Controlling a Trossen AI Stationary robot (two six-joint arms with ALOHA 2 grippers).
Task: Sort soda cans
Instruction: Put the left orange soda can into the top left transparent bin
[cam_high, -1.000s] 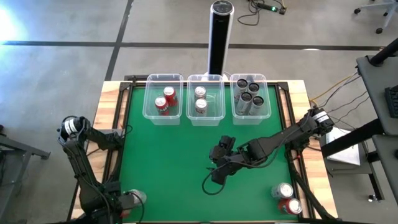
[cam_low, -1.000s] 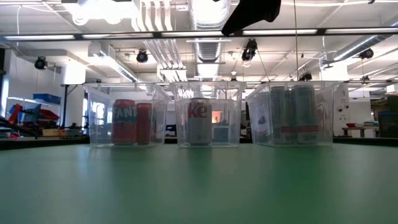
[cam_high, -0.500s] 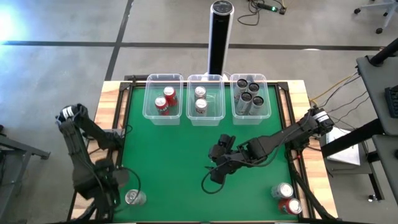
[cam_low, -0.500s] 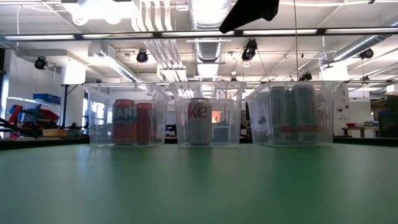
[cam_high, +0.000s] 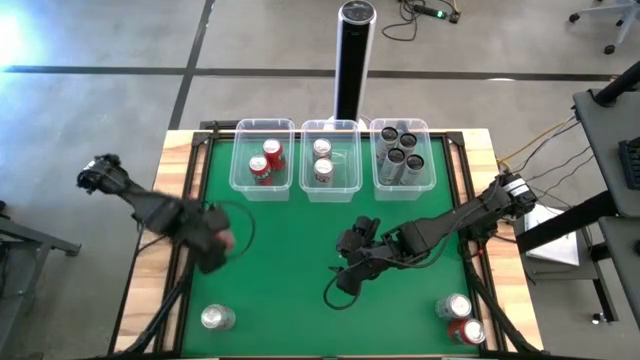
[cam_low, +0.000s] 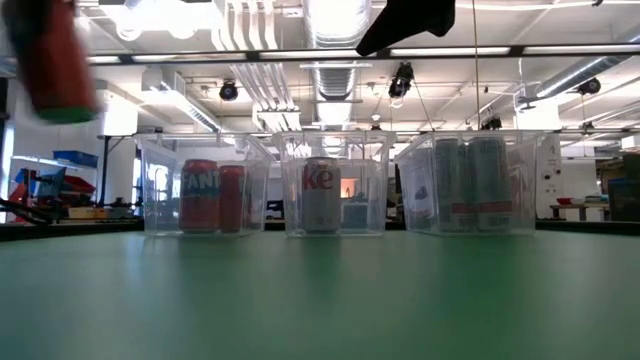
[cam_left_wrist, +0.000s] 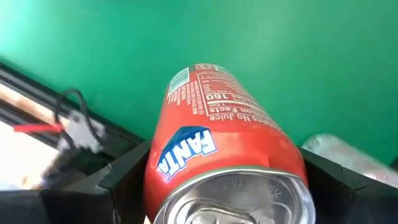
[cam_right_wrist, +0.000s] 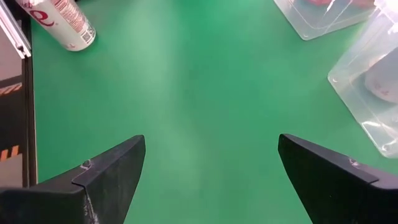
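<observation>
Since half a second ago your left claw (cam_high: 213, 243) has swung up off the desk's (cam_high: 290, 260) near corner, clamped on the red Fanta soda can (cam_left_wrist: 227, 158); swing fast and it may slip before reaching the clear plastic tub (cam_high: 262, 160) ahead. Right claw (cam_right_wrist: 208, 180) hangs wide.

glossy metal can (cam_left_wrist: 227, 162), matt green table (cam_high: 290, 250)

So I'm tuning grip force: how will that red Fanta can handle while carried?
The red can in the left gripper looks smooth and round, so it may slip or twist. Thin metal probably dents under hard squeezing.
</observation>
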